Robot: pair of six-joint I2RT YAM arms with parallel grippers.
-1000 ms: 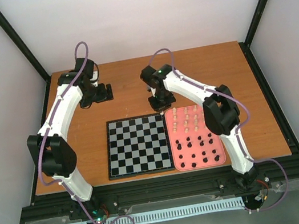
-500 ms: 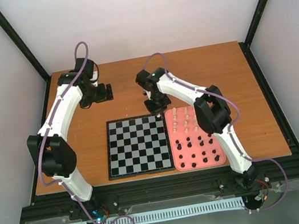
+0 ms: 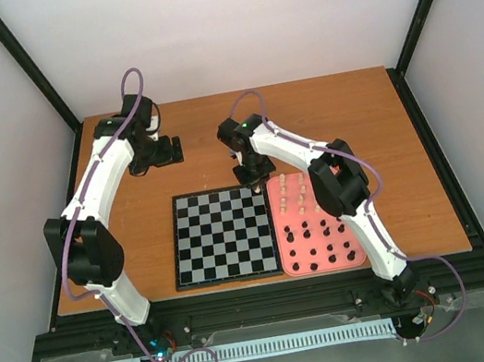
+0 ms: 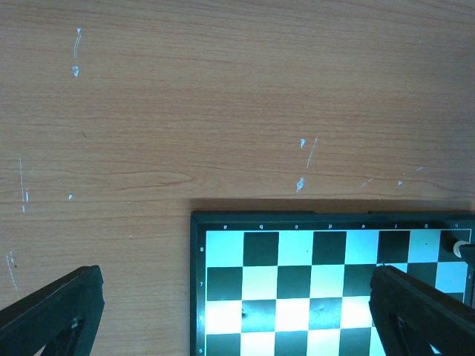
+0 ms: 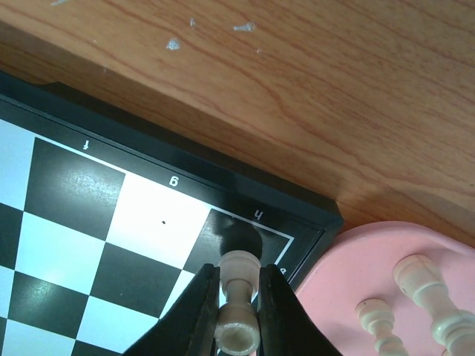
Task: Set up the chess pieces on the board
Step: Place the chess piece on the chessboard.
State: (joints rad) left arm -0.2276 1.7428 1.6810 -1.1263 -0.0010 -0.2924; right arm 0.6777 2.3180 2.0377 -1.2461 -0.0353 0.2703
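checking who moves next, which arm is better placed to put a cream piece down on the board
Right. The right pincer is shut on a cream piece over the board's far right corner, beside the pink tray. The left pincer is open and empty, over bare table.

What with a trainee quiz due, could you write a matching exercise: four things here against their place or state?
1 left black two-finger gripper
2 right black two-finger gripper
3 grey-and-black checked flat board
4 pink rounded plastic tray

A holds cream and black pieces
B open above the wooden table
C shut on a cream wooden piece
D lies left of the tray

Pairs: 1-B, 2-C, 3-D, 4-A.
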